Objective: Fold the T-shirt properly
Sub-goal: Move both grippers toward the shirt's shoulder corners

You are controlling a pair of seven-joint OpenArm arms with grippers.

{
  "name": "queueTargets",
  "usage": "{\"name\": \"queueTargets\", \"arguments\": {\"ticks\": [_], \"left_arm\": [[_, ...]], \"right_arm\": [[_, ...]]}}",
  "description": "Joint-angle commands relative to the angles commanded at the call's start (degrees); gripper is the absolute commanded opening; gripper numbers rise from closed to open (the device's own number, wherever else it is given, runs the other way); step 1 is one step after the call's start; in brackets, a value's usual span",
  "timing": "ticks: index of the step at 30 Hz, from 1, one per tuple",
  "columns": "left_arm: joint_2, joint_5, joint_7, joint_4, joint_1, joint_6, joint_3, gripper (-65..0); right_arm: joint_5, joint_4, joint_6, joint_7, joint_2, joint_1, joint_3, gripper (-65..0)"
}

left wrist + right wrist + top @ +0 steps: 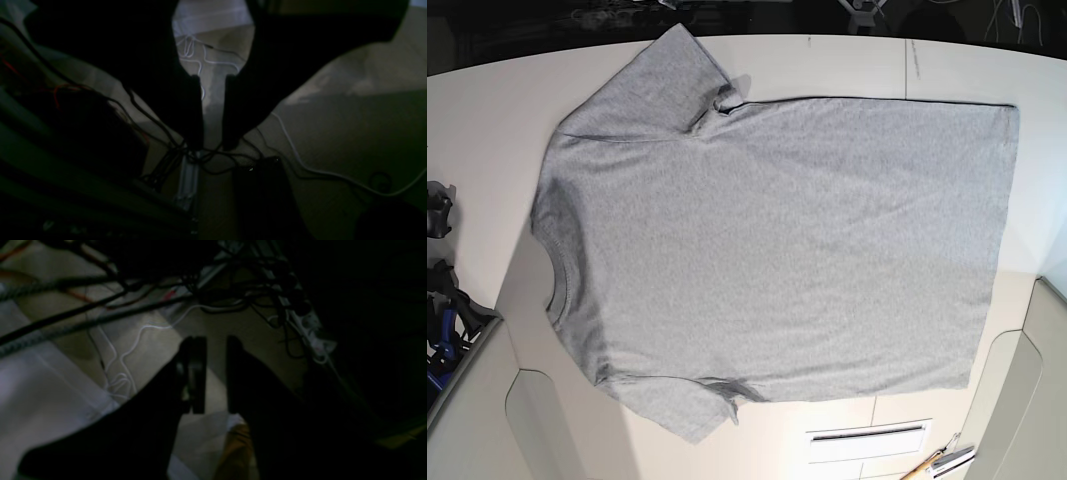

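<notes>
The T-shirt [767, 240] lies spread flat on the white table [487, 110] in the base view, plain grey side up, neck to the left and hem to the right. Both sleeves are spread, with a small crease at each armpit. Neither arm shows in the base view. My left gripper [213, 145] is open with a narrow gap, empty, hanging over a dim floor. My right gripper [213, 340] is also open and empty over the floor. The T-shirt is out of view in both wrist views.
Cables [300, 166] and a dark box [263, 186] lie on the floor below the left gripper. Cables and a power strip [310, 330] lie below the right one. A pen-like tool [937, 463] and a slot [867, 435] sit near the table's front edge.
</notes>
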Motion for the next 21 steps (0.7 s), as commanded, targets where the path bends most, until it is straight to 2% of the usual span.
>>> {"name": "queueTargets", "arguments": {"ticks": [2,4,7,10,11,13,17,21], "left_arm": [[-0.7,-1.9,0.1,2.5,1.7,0.0,0.0,-53.6],[-1.3,-4.1,0.2,5.3,3.4,0.0,0.0,-53.6],[-2.0,-4.6,0.2,9.7,6.3,0.4,0.0,-53.6],[-2.4,-4.7,0.2,13.9,9.0,0.4,-0.4,-53.6],[-2.4,-5.1,0.4,15.3,9.9,0.4,-1.0,-53.6],[-2.4,-5.9,0.4,17.8,11.6,0.4,-2.8,-53.6],[-2.4,-6.1,0.9,22.8,14.9,0.4,-8.2,-53.6],[-2.4,-8.3,1.8,27.8,19.1,0.4,-12.6,-53.6]], "right_arm": [[0.6,4.2,-0.09,-0.2,1.7,-2.6,0.7,-55.2],[3.7,9.1,-0.09,-2.4,3.6,-5.3,2.3,-55.2],[7.5,17.3,0.04,-6.1,6.1,-9.8,6.7,-55.2],[10.0,25.4,0.24,-6.3,8.0,-14.0,11.7,-55.2],[10.6,27.9,0.79,-6.5,8.5,-15.2,13.2,-55.2],[11.5,32.1,3.19,-6.9,9.2,-17.3,15.8,-55.2],[14.7,38.1,6.69,-8.4,9.2,-20.5,20.1,-55.2],[20.8,44.0,9.20,-13.7,9.2,-23.3,24.0,-55.2]]}}
